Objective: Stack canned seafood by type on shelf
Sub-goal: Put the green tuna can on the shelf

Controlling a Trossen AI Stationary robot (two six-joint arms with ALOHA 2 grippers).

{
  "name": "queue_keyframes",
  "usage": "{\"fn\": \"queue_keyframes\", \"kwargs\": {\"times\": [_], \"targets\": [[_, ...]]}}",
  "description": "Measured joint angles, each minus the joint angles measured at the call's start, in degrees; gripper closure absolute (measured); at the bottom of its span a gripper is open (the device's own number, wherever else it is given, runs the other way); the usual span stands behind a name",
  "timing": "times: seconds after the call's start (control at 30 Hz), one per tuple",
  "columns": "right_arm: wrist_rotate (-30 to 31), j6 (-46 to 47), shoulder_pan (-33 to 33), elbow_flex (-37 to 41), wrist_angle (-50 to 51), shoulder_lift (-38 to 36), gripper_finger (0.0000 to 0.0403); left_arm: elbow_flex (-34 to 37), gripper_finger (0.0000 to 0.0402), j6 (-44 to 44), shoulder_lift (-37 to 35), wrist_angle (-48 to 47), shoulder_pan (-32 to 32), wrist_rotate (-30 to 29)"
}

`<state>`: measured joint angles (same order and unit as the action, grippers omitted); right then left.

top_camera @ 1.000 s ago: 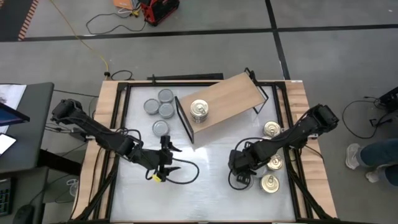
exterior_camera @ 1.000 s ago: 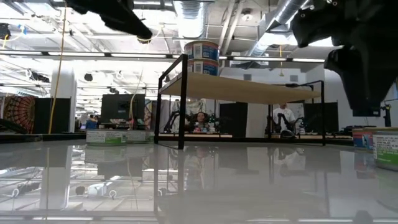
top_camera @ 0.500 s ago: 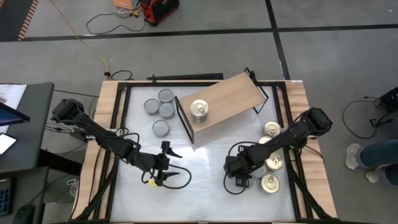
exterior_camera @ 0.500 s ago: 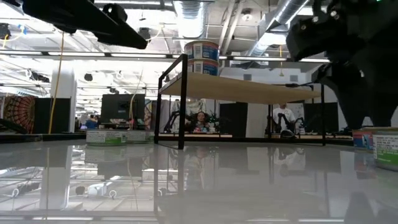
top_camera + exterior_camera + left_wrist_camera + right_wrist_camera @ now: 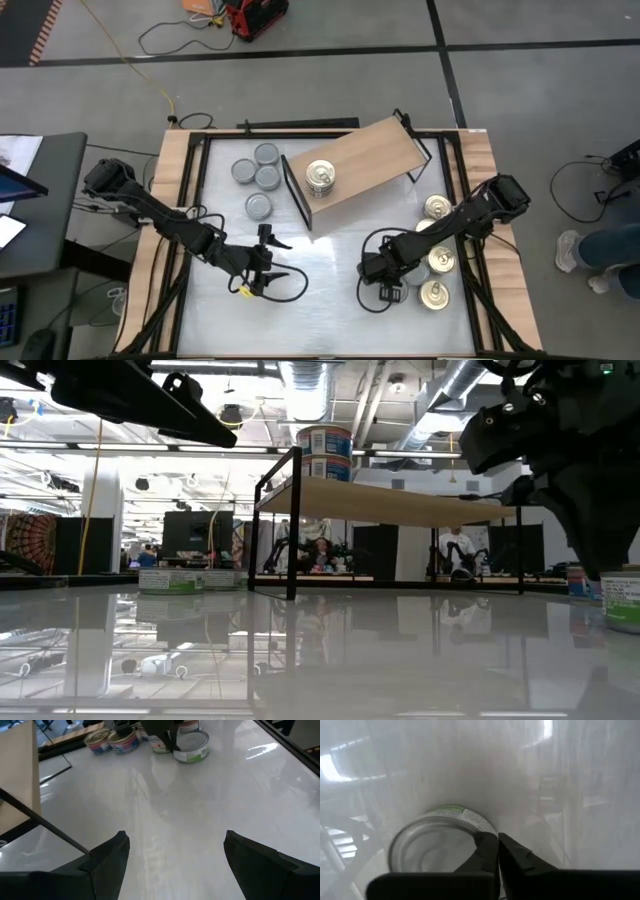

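- The tins are wearing paper bands: the tin (image 5: pixel 192 745) nearest the right arm, seen from the left wrist, is showing a white and green label, and the same green edge is showing on the tin (image 5: pixel 437 842) in the right wrist view. No word on any label is coming through clearly enough to read.
- The shelf (image 5: pixel 362 160) is standing tilted across the far middle of the table (image 5: pixel 320 300), its tan board resting on a black frame.
- A stack of two gold-lidded tins (image 5: pixel 320 178) is sitting on the shelf's near-left end; in the low view it (image 5: pixel 325 452) is showing blue and white bands with a red edge.
- Four grey-topped tins (image 5: pixel 258 172) are lying on the table just left of the shelf, three clustered and one a little nearer.
- Gold-lidded tins (image 5: pixel 436 208) are grouped at the table's right side, one of them (image 5: pixel 433 294) lying nearest the front edge.
- The right gripper (image 5: pixel 383 283) is hanging low over the table just left of that group, its fingers (image 5: pixel 512 857) pressed together with nothing between them; one tin is lying directly beside and partly under the fingertips, not clasped.
- The left gripper (image 5: pixel 266 265) is hovering over bare table at front left, jaws spread wide and empty, well apart from every tin.
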<state>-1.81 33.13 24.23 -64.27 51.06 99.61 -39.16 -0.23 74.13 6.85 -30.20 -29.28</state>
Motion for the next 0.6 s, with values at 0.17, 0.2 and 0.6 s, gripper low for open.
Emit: {"fn": "queue_keyframes", "kwargs": {"times": [0.17,0.2,0.6], "targets": [[5.93,0.8,-2.47,0.04,2.68,0.02,0.0386,0.0,0.0091,0.0,0.0,0.28,0.0,-0.15],[7.13,0.58,-3.04,0.04,3.22,0.02,0.0383,0.0,0.0091,0.0,0.0,0.26,0.0,-0.15],[7.11,-4.31,-7.63,0.09,1.19,-0.35,0.0379,0.0,0.0091,0.01,0.0,0.17,0.0,-0.13]]}}
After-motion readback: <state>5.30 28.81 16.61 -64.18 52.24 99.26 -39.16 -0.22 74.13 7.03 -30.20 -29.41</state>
